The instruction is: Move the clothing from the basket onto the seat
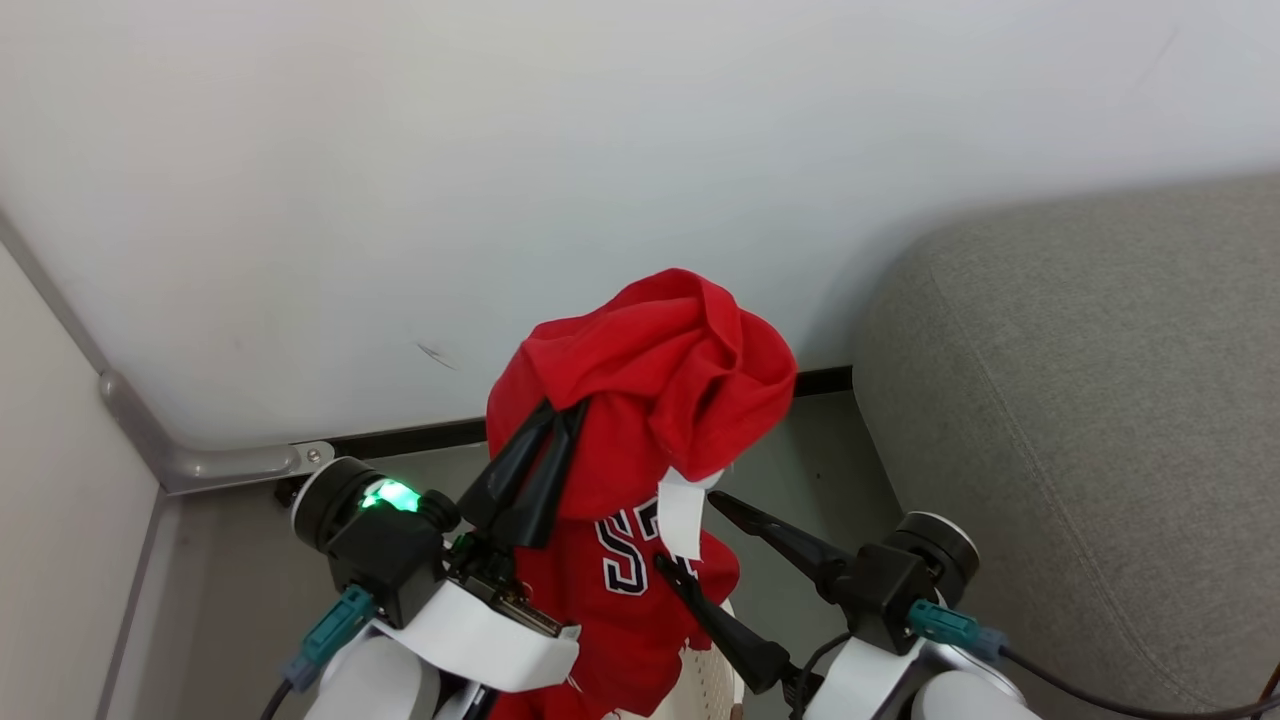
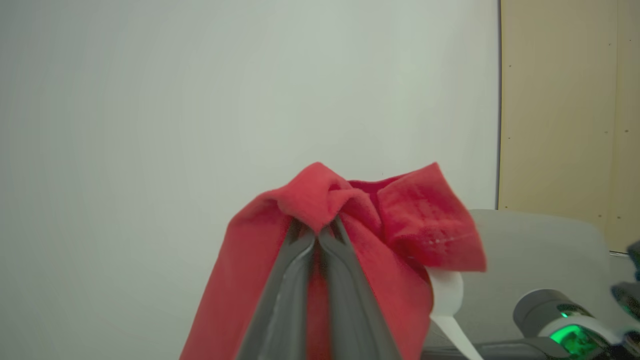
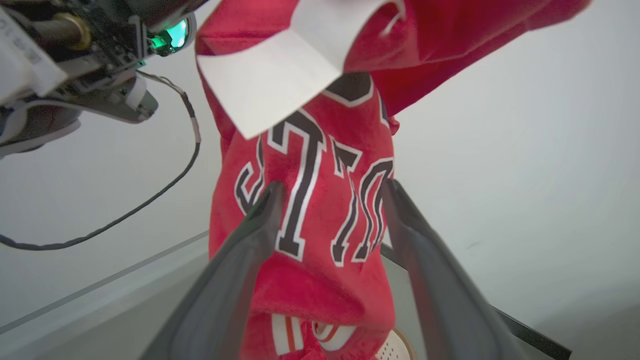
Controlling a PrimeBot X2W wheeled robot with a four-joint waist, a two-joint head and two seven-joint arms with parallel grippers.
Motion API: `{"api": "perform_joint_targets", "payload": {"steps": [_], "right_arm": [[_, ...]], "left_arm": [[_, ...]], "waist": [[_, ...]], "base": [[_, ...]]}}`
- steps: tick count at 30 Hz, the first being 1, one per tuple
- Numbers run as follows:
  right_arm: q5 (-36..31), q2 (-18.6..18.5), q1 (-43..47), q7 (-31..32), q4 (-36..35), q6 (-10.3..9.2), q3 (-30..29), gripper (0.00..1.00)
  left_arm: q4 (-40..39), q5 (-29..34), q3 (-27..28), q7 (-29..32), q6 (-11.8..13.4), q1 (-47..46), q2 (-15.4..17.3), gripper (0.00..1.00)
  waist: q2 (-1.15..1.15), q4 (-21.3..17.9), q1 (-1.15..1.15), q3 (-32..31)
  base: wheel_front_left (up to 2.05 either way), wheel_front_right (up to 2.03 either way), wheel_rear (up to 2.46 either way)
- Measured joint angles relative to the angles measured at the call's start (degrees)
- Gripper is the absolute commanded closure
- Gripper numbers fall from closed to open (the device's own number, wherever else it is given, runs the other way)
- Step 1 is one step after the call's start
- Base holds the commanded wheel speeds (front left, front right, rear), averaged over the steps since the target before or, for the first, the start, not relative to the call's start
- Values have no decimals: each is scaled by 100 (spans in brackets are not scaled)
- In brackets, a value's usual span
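The red garment (image 1: 650,380) is held bunched in the closed left tool (image 1: 560,415), hanging downward over the basket (image 1: 705,680), with the seat (image 1: 1080,420) to its right, nearer the wide-open, empty right tool (image 1: 686,528).

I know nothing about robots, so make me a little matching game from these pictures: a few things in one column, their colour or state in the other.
Things:
1. left end effector
2. right end effector
3. seat
4. tag

Colour or state:
a. grey
b. shut on the garment
c. white
d. open

Pairs: 1-b, 2-d, 3-a, 4-c.
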Motion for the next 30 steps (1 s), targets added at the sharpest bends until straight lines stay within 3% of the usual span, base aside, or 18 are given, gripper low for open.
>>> {"api": "perform_joint_targets", "payload": {"steps": [25, 27, 28, 30], "right_arm": [[155, 327, -567, 0, 967, 0, 448, 0], [223, 360, -582, 0, 1044, 0, 399, 95], [224, 360, -582, 1, 1072, 1, 396, 100], [235, 366, -582, 0, 1083, 0, 368, 100]], "left_arm": [[-2, -401, -1050, 0, -5, -344, 10, 100], [-2, -475, -1104, 0, -5, -344, 10, 100], [-2, -499, -1123, 0, -5, -344, 10, 100], [-2, -506, -1148, 0, -5, -344, 10, 100]], "waist": [[0, 121, 0, -69], [0, 131, 0, -74], [0, 137, 0, -76], [0, 153, 0, -78]], "base": [[0, 0, 0], [0, 0, 0], [0, 0, 0], [0, 0, 0]]}}
